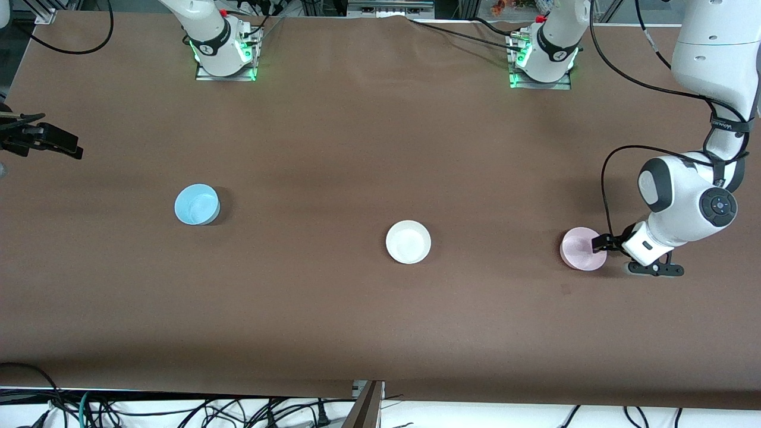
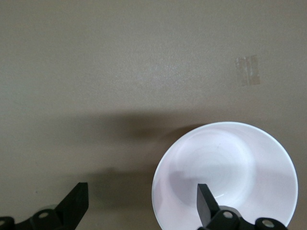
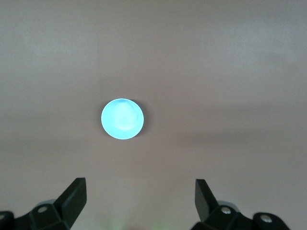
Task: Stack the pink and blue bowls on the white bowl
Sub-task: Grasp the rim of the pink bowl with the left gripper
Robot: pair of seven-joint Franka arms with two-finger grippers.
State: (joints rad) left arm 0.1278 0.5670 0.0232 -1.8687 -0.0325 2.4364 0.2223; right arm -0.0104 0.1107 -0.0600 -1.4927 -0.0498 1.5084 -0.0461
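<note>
Brown tabletop with three plain, glossy bowls of like size apart in a row. Left gripper [image 1: 615,254], jaws spread, straddles the pink bowl's [image 1: 581,248] rim at its end; clamping the wall squarely should prevent tipping. White bowl [image 1: 408,241] sits mid-table. Right gripper [image 1: 56,142], open, waits high near the blue bowl [image 1: 197,204].

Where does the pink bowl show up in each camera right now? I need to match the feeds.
Front view: pink bowl on the table toward the left arm's end, open left pincer at its rim.
Left wrist view: same bowl, looking nearly white, one pincer finger over it, the other outside.
Right wrist view: not in it; only the blue bowl.
Shared landmark: the brown table.
</note>
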